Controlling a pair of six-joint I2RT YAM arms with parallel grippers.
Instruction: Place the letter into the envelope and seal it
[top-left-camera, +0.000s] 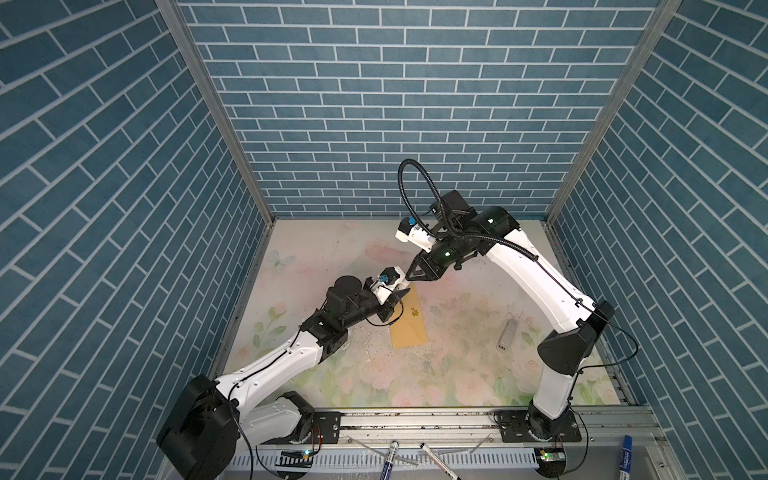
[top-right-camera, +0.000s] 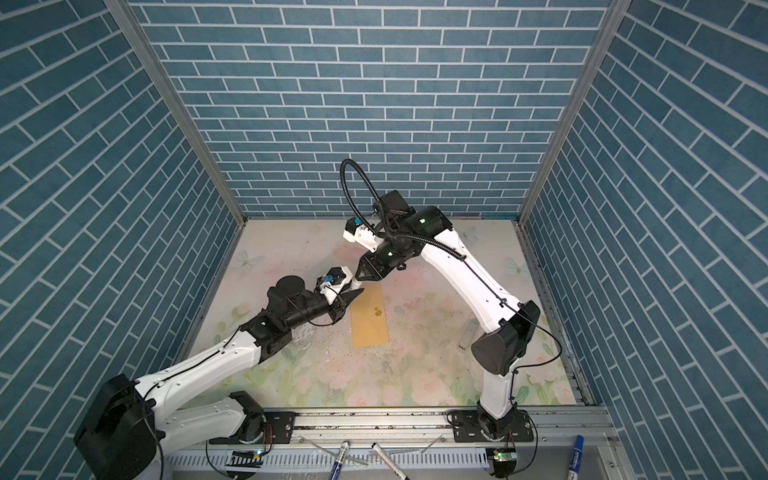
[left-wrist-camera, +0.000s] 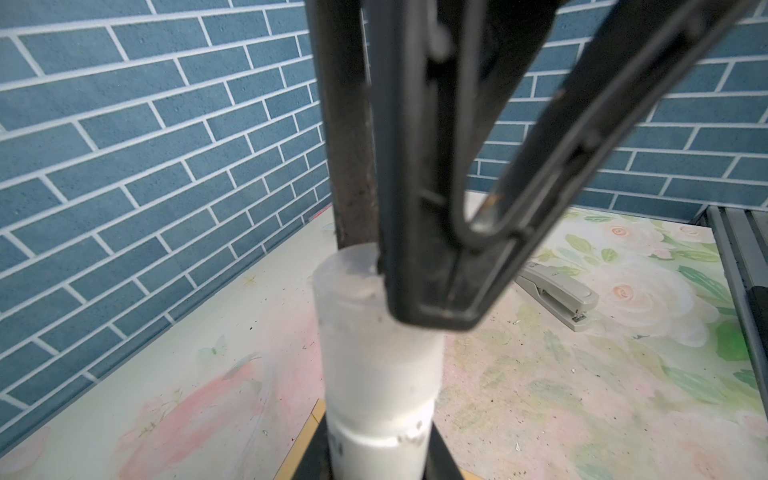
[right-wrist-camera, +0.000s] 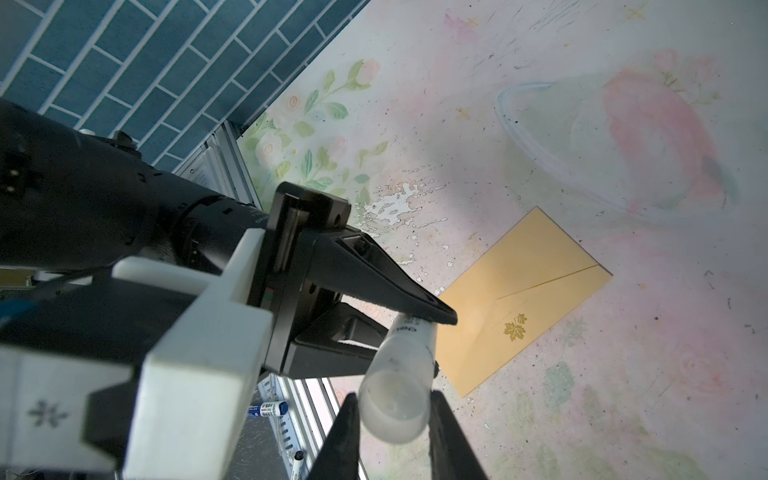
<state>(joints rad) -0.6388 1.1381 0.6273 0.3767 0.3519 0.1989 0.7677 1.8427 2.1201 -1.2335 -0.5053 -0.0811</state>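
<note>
The golden-tan envelope (top-left-camera: 409, 322) (top-right-camera: 370, 318) (right-wrist-camera: 528, 299) lies flat on the floral mat, its flap down and its leaf emblem facing up. The letter is out of view. Just above the envelope's far end, both grippers hold one white glue stick (top-left-camera: 400, 284) (top-right-camera: 355, 284) (left-wrist-camera: 380, 374) (right-wrist-camera: 399, 374). My left gripper (top-left-camera: 400, 293) (top-right-camera: 356, 294) (left-wrist-camera: 378, 453) (right-wrist-camera: 411, 332) is shut on its labelled body. My right gripper (top-left-camera: 409, 279) (top-right-camera: 359, 276) (right-wrist-camera: 397, 432) is shut on its translucent cap end.
A grey stapler (top-left-camera: 508, 334) (top-right-camera: 468, 332) (left-wrist-camera: 561, 295) lies on the mat to the right of the envelope. Markers (top-left-camera: 388, 461) (top-right-camera: 575, 455) rest on the front rail. Blue brick walls close in three sides.
</note>
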